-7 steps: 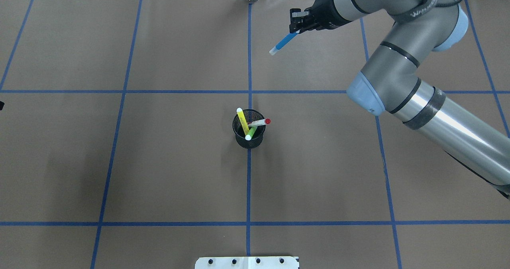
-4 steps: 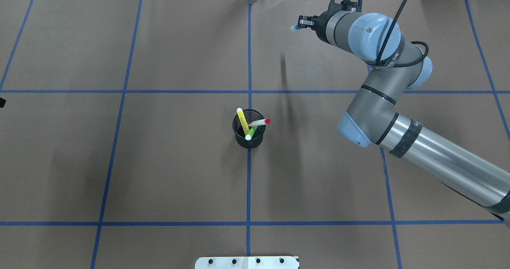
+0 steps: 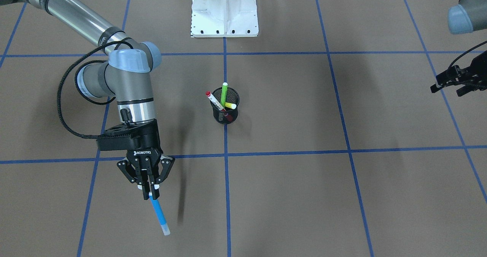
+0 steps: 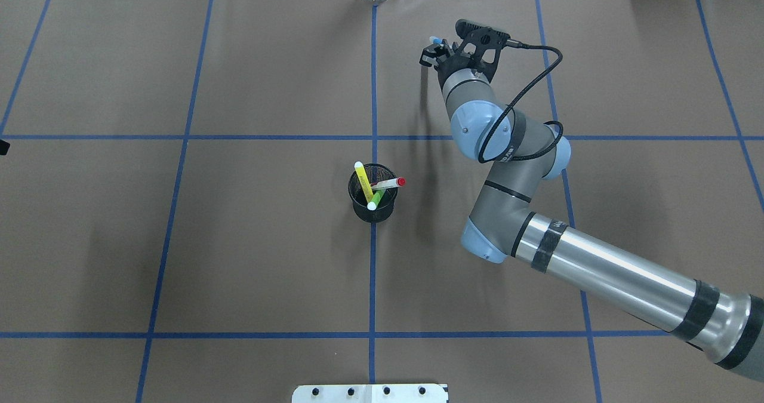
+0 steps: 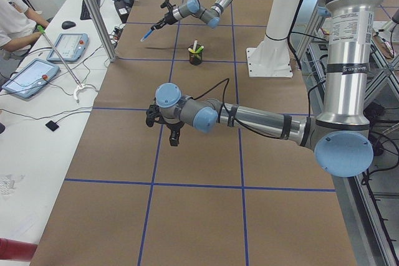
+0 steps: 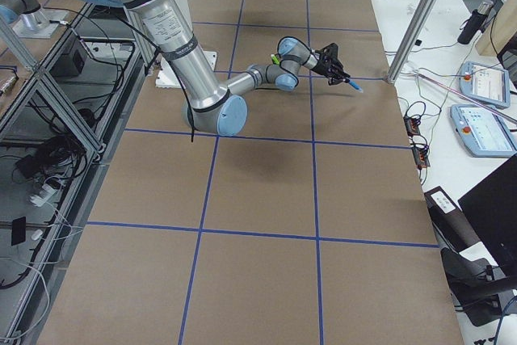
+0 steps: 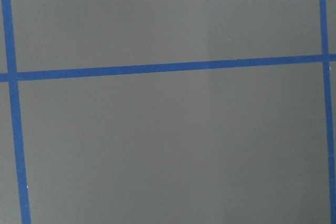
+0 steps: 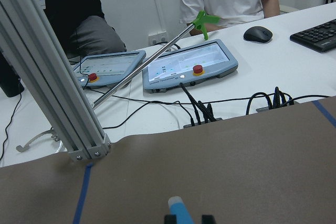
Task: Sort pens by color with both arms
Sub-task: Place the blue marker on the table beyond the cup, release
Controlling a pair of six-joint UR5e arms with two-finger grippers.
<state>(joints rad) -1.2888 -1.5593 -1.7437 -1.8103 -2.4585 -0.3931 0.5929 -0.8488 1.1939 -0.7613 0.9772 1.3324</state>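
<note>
My right gripper [image 3: 149,188] is shut on the blue pen [image 3: 159,213], which points down and outward over the far right part of the table. From overhead, the right gripper [image 4: 434,51] shows only the blue pen's pale tip [image 4: 434,40]. The right wrist view has the blue pen's end [image 8: 177,209] at its bottom edge. A black mesh cup [image 4: 373,193] at the table's centre holds the yellow pen [image 4: 363,181], the green pen [image 4: 376,200] and the white pen with red ends [image 4: 389,183]. My left gripper [image 3: 451,89] hangs open over bare table, far from the cup.
The white pedestal base [image 3: 224,11] stands at the robot's side of the table. An aluminium post [image 8: 52,77] rises at the far edge, with people, tablets [image 8: 191,66] and cables beyond it. Blue tape lines [image 7: 157,68] grid the brown table cover.
The right arm has folded in towards the centre and its wrist has turned. The blue pen, first slanting towards the cup, now points away towards the far edge. The cup's pens stayed put.
</note>
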